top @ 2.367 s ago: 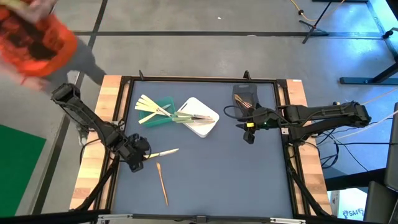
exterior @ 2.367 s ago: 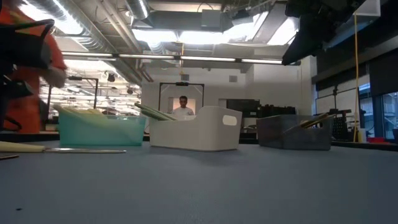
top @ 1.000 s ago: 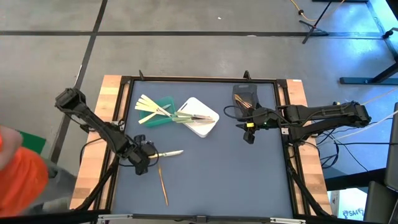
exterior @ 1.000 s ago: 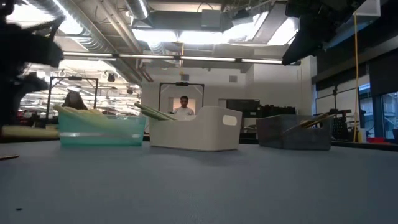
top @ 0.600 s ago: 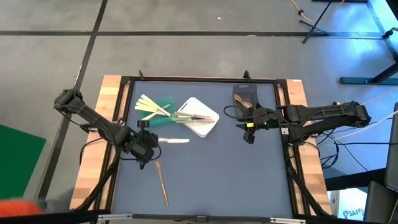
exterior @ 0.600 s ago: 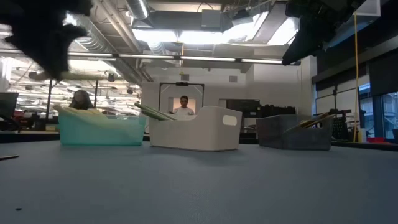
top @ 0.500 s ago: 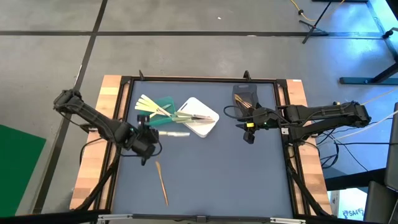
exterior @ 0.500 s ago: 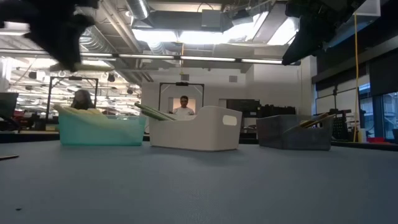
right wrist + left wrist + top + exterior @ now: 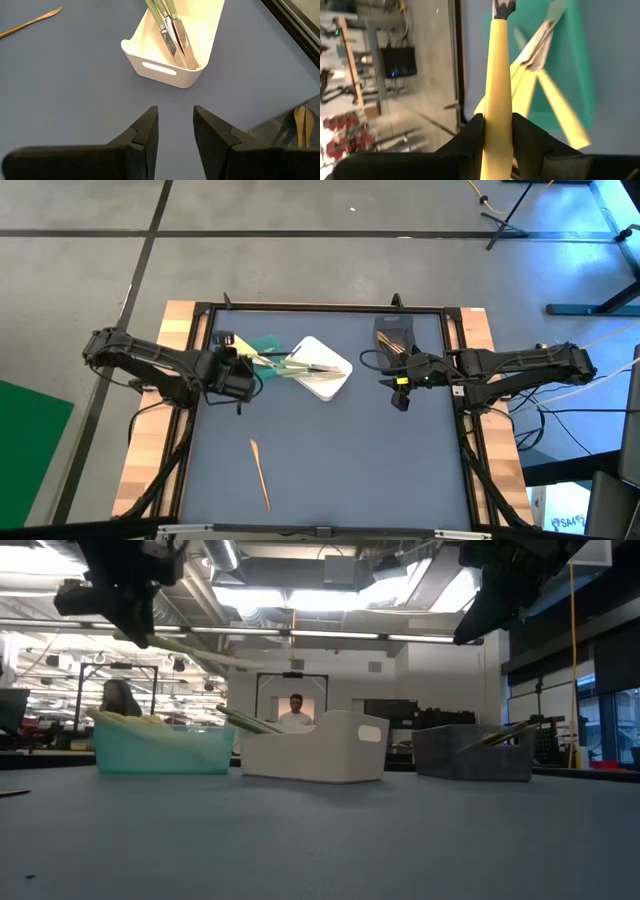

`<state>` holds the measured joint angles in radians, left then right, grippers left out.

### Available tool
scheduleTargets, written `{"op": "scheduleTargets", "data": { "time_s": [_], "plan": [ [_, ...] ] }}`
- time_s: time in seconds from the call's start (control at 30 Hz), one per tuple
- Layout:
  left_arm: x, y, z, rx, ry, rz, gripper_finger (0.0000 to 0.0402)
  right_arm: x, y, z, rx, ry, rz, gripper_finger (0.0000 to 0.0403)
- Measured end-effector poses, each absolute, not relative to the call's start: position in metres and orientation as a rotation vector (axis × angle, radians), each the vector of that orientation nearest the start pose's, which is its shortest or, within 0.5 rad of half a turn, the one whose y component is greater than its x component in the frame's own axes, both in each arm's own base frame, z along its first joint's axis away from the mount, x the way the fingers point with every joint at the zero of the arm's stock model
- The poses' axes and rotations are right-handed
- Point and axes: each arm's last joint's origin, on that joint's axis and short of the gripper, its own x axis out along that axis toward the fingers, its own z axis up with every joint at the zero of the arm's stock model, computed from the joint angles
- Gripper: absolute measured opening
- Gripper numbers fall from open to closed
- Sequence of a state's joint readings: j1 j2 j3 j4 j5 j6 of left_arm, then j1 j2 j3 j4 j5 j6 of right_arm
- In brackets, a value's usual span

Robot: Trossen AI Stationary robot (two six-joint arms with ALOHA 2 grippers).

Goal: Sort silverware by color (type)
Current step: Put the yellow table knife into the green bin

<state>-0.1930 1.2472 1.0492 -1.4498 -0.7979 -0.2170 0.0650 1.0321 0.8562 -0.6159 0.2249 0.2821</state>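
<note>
Clamped on a pale yellow knife (image 9: 498,95), the left gripper (image 9: 498,131) hangs above the green bin (image 9: 266,345). Best lower before letting go. Right gripper (image 9: 175,122) waits, jaws apart, empty.

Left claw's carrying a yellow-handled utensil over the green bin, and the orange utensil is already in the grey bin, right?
Not quite. The left claw does hold the yellow-handled utensil over the green bin, but one orange utensil lies loose on the table, outside the grey bin. The high view shows it.
</note>
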Motion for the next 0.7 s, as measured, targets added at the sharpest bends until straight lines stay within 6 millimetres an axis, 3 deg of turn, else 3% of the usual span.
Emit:
{"op": "scheduleTargets", "data": {
  "time_s": [0.47,0.7],
  "plan": [
    [0.175,0.031,0.269,0.595,1.609,0.674,0.0075,0.204,0.007,0.278,0.153,0.756,-0.26,0.0111],
    [0.169,0.04,0.256,0.587,1.751,0.513,0.0075,0.204,0.007,0.278,0.153,0.756,-0.26,0.0111]
  ]
}}
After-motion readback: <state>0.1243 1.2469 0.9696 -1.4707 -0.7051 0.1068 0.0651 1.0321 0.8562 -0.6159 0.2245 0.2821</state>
